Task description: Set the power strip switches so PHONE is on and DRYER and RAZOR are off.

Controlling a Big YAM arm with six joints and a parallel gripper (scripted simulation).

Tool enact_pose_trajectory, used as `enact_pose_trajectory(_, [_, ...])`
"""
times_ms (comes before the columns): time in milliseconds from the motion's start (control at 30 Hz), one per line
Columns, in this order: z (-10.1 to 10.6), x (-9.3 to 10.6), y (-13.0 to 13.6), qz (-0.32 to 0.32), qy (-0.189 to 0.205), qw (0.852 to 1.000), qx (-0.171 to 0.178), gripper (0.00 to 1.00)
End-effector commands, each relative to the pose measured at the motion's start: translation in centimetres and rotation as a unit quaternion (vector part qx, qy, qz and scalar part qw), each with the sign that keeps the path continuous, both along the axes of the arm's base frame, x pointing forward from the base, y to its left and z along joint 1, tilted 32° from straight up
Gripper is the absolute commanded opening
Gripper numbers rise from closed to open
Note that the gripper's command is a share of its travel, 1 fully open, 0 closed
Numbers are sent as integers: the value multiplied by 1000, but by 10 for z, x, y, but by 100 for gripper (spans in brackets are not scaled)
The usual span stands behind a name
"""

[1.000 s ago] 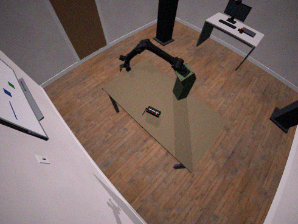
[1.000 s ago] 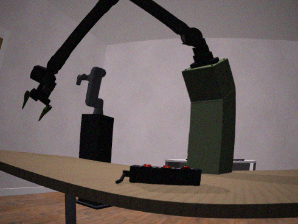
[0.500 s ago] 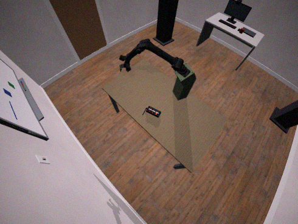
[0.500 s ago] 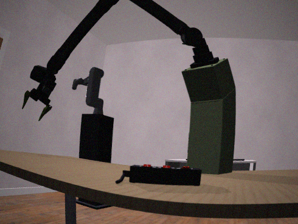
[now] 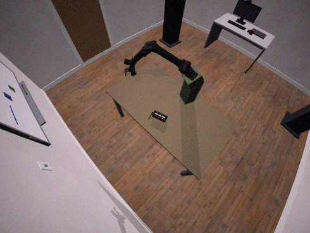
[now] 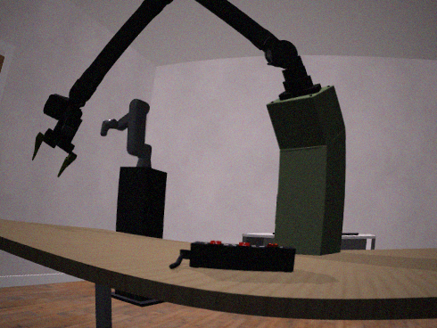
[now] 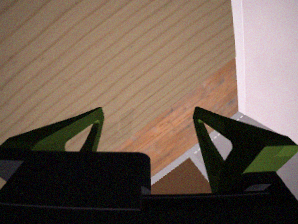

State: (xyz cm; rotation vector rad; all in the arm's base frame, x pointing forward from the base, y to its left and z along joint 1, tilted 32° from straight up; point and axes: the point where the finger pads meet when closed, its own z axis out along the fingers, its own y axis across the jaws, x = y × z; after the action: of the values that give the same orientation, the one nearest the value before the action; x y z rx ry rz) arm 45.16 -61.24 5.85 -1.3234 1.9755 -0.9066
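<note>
The black power strip (image 5: 159, 116) (image 6: 242, 256) lies flat on the table, right way up, near the table's front edge. Its red switches show on top; a short cable stub sticks out at its left end. I cannot read the labels or the switch positions. My gripper (image 5: 128, 71) (image 6: 53, 158) (image 7: 148, 111) is open and empty. It hangs high above the far left corner of the table, far from the strip. The strip is not in the wrist view.
The olive table (image 5: 152, 95) (image 6: 89, 250) bears the arm's green pedestal (image 5: 191, 85) (image 6: 309, 178) behind the strip. A grey arm on a black stand (image 6: 139, 196) is beyond the table. The wrist view shows the table corner, floor and a wall.
</note>
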Motion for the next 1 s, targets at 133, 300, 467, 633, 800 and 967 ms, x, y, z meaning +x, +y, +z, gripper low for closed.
enact_pose_trajectory(133, [87,50,32,-13,-46,999,-7,100])
enact_pose_trajectory(300, [122,84,78,-33,-72,996,27,100])
enact_pose_trajectory(467, [161,113,128,-52,-102,991,63,100])
enact_pose_trajectory(633, [195,133,173,-64,-127,985,93,100])
enact_pose_trajectory(800, [236,151,227,-76,-155,976,129,100])
enact_pose_trajectory(967, [270,160,280,-87,-187,963,172,100])
